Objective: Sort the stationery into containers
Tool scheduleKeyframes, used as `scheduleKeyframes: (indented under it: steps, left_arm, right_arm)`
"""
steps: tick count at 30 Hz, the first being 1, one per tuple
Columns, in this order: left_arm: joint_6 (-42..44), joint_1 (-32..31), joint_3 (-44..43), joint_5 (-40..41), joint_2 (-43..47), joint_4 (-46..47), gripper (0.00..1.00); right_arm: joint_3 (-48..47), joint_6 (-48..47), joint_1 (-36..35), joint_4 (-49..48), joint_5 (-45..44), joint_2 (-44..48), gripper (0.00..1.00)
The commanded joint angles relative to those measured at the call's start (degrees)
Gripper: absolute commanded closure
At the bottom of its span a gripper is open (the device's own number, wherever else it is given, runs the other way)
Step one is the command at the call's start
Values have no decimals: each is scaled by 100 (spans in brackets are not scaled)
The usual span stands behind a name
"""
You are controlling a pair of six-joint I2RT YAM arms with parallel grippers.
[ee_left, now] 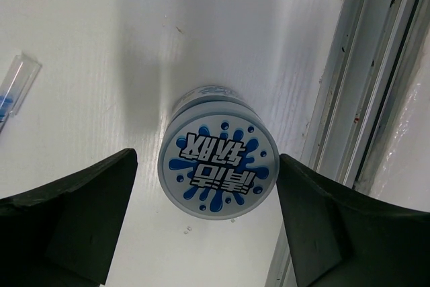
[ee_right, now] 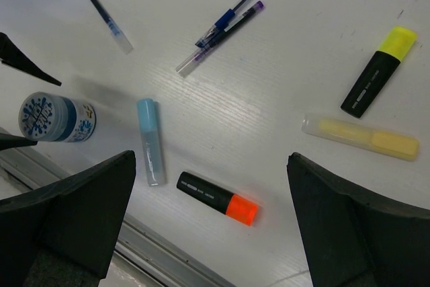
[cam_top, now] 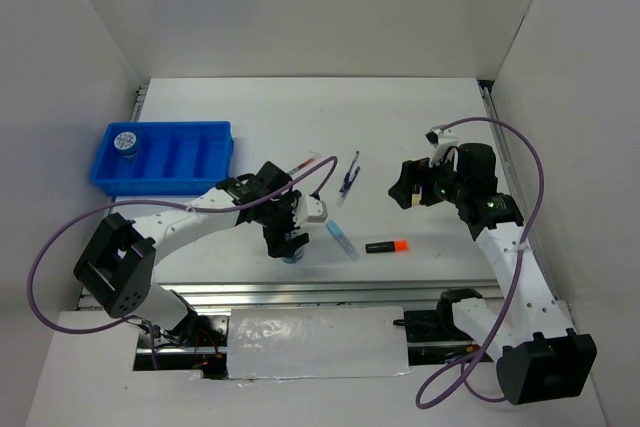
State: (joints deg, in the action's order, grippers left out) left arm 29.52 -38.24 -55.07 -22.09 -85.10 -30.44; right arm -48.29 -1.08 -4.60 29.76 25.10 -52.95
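Left fingers point(ee_left: 74, 213) wide open astride round pot point(ee_left: 218, 169), gripping nothing; off-centre closure could squirt the smooth pot toward the bench point(ee_left: 80, 65) edge.

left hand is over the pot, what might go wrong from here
1. The round pot sits inside the open left hand without visible contact. If the hand closes off-centre, the curved wall could slip out sideways.
2. The pot stands close to the table's edge rail, so a nudge that way might push it onto or past the rail.
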Motion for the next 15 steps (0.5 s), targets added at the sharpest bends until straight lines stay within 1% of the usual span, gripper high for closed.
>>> scheduleKeyframes:
  steps: [1,5,8,11,12,14,15]
  left_arm:
    - [-78,-70,-12,46,91,170,6]
    - [-51,-78,-21,73,2,143,12]
    - [-43,-96,-39,108,-42,134,18]
    - [-51,-96,-83,117,-33,82,30]
    - [-77,-87,-100,143,-7,21,40]
    - [-139,-87,-118,196,46,-50,50]
    - [-157,-35,-127,205,116,-155,56]
  right_arm:
    - [48,47,29,-119,109,4,0]
    - [39,38,38,-119,100,13,0]
    - [74,38,38,-128,83,30,0]
    - [83,29,47,-119,82,39,0]
    - [92,29,38,-119,83,48,0]
    - [118,20,47,-119,83,74,0]
    - [136,20,56,-137,83,74,0]
